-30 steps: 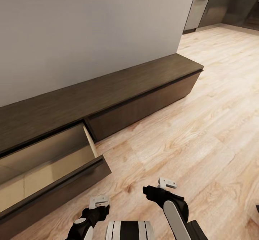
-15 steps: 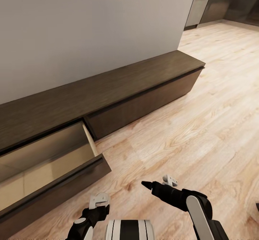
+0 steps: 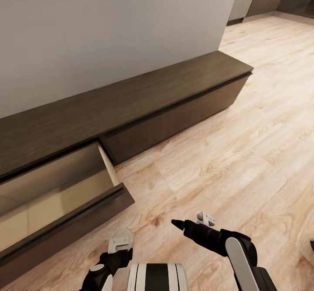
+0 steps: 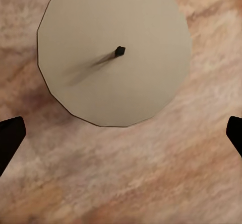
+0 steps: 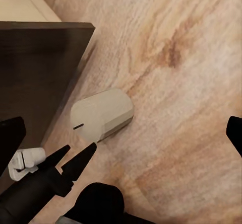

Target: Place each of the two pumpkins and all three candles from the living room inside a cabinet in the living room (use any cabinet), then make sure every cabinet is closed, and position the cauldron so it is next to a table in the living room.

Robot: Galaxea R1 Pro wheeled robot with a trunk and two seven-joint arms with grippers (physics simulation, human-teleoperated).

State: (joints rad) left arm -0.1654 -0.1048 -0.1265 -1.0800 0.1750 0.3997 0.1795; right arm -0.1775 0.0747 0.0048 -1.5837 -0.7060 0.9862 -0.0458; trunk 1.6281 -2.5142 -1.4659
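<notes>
A cream candle (image 3: 120,240) stands on the floor just beside the cabinet's open drawer (image 3: 65,221), directly beneath the wide-open, empty left gripper (image 4: 121,133); an off-centre descent could topple it.

Cabinet (image 3: 144,103) is dark brown wood grain, and its open drawer (image 3: 52,195) is pale beige inside. Floor (image 3: 244,160) is light honey planks with wavy grain, wall (image 3: 109,29) plain grey-white. Candle (image 4: 113,50) is cream with a tiny black wick. Both tools are black.
</notes>
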